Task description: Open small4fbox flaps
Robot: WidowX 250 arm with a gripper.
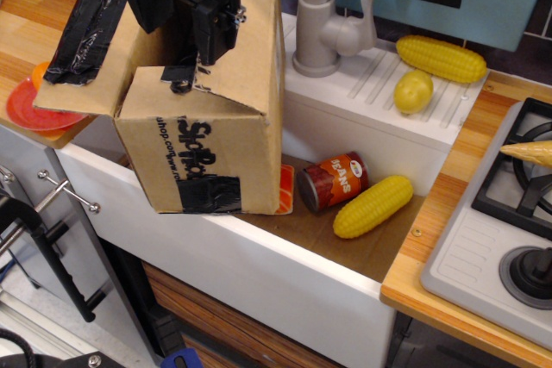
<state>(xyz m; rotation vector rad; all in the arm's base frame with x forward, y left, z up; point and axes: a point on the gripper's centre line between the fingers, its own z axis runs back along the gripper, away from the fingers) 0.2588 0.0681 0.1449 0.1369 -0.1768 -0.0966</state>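
One small4fbox (203,140) stands in the white sink (259,265); end effector (185,75) grip on flaps (95,49) unclear.

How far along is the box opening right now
Done: one flap with black tape on the cardboard box is folded out left, and another flap stands up. In hand: the claw sits at the box's top opening; its grip isn't clear. Left: I can't see the other flaps.

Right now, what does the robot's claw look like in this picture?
The claw is black all over, a blocky, angular metal assembly with small screws and bracket edges showing. A short dark finger tip pokes out at its lower end. No cables, labels or markings are visible on it.
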